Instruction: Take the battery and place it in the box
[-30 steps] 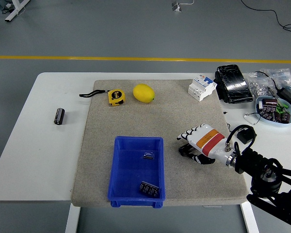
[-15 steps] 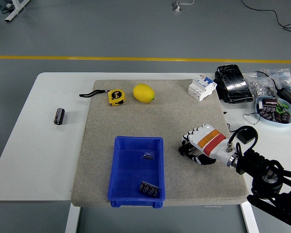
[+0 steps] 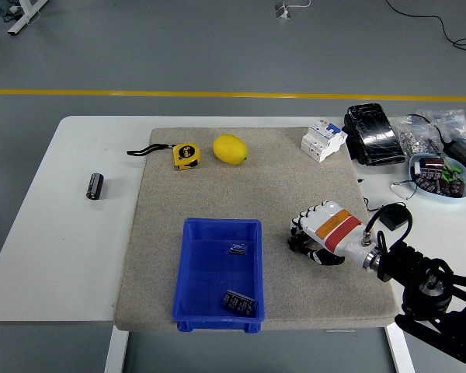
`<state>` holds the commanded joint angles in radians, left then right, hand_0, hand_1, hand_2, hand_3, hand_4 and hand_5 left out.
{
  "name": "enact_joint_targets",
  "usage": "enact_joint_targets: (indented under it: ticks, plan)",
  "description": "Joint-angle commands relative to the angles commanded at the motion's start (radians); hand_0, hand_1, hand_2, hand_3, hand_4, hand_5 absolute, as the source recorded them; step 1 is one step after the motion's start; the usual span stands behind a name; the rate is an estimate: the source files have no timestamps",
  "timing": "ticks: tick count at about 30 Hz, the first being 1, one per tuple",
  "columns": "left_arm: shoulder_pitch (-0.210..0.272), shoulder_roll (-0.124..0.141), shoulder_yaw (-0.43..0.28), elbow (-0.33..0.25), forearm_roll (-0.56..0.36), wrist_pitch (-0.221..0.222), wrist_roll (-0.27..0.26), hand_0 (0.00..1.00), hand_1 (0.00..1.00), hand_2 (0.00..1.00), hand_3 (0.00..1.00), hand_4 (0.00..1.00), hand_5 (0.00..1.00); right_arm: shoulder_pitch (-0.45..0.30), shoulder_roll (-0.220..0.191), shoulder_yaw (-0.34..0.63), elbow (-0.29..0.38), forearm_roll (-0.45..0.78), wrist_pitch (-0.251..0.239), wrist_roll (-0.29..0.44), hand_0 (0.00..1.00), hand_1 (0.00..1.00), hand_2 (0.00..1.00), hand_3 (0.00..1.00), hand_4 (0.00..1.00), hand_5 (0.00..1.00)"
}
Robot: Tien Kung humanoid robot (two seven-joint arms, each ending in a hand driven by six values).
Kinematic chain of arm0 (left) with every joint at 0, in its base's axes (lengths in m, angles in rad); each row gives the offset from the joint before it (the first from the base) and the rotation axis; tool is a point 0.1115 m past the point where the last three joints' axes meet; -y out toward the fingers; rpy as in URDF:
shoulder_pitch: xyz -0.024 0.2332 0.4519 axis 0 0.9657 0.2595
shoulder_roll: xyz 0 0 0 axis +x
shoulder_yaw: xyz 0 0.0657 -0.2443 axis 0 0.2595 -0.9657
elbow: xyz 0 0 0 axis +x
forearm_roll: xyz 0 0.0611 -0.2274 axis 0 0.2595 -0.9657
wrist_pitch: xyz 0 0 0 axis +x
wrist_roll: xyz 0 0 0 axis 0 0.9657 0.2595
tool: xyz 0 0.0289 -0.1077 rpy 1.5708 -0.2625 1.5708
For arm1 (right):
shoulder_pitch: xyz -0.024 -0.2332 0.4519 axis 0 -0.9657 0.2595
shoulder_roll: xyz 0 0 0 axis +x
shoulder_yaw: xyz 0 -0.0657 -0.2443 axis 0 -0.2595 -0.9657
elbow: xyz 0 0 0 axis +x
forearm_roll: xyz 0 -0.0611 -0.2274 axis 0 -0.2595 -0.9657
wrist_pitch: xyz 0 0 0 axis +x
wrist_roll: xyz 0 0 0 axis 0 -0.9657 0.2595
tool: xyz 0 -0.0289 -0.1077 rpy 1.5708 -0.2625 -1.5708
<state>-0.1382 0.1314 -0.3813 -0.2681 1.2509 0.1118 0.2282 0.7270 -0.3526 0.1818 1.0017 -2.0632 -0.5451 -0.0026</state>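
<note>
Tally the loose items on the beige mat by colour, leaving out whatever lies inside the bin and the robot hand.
Yellow: 2, the tape measure and the lemon
Blue: 1, the bin
White: 1, the circuit breaker
Total: 4

We see a white table with a large beige mat covering its middle. Directly on the bare tabletop to the left of the mat lies a small black battery. At the far right corner sit a black pouch, clear bags of small parts and a pale blue bowl of bits.
</note>
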Motion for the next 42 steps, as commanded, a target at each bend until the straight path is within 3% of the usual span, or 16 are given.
enact_joint_targets:
  ticks: [22, 42]
  plan:
    - [0.003, 0.001, -0.002, 0.0, 0.004, -0.003, 0.001, 0.688, 0.678, 0.713, 0.623, 0.641, 0.654, 0.001, 0.001, 0.001, 0.008, 0.005, 0.001, 0.001, 0.258, 0.433, 0.481, 0.489, 0.703, 0.121]
    - [-0.003, 0.005, 0.006, 0.001, -0.007, -0.001, -0.003, 0.688, 0.674, 0.71, 0.62, 0.64, 0.655, 0.014, -0.025, 0.051, 0.072, -0.025, 0.01, -0.019, 0.259, 0.433, 0.483, 0.488, 0.686, 0.113]
